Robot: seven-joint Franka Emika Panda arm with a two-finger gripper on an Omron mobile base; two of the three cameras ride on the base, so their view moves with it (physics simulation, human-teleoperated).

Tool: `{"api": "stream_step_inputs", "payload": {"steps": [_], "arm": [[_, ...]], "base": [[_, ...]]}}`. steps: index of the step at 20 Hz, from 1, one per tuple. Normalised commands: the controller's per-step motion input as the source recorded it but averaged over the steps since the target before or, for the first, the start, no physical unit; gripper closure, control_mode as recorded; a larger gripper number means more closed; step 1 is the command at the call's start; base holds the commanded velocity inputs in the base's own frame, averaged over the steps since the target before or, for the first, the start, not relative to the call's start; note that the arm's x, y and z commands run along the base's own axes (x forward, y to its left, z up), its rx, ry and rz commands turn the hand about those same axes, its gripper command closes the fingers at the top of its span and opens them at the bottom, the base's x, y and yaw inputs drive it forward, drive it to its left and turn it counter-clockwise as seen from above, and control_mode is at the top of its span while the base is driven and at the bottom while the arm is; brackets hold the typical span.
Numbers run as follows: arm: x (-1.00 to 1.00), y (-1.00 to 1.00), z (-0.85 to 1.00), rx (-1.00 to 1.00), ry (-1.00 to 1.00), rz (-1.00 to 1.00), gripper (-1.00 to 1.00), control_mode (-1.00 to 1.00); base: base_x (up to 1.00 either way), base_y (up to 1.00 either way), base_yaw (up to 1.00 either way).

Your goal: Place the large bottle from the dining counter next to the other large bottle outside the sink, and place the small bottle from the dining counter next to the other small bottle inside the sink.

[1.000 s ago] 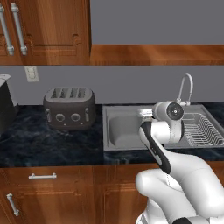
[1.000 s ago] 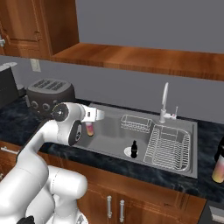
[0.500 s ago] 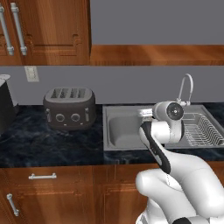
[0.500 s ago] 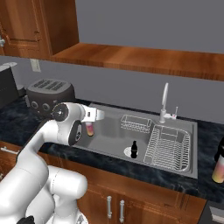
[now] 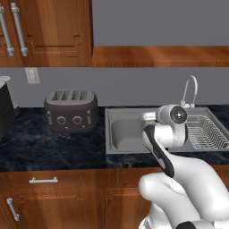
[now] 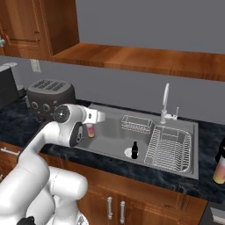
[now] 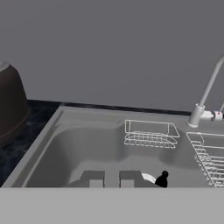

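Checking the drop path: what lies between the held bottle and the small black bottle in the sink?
Bare sink floor, per the right base view.

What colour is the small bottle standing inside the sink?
Black. The small bottle shows best in the right base view.

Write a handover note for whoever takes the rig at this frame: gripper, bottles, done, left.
Gripper: shut on a pink-and-yellow bottle, held above the left end of the sink.
Small black bottle: upright on the sink floor, near the drain.
Tall bottle: on the counter right of the sink, at the frame edge.
Done: one bottle picked up and brought over.
Left: set it down; likely beside the black one, if it is the small bottle. Its size is unclear.
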Motion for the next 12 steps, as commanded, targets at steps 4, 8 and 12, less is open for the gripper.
{"api": "stream_step_inputs", "payload": {"steps": [4,8,12], "arm": [[0.12,-0.04,-0.19,0.0,0.0,0.0,1.0,-1.0],[0.27,-0.07,-0.13,0.0,0.0,0.0,1.0,-1.0],[0.41,-0.08,-0.07,0.0,0.0,0.0,1.0,-1.0]], "base": [[0.0,0.0,0.0],[0.0,0.0,0.0],[0.0,0.0,0.0]]}}
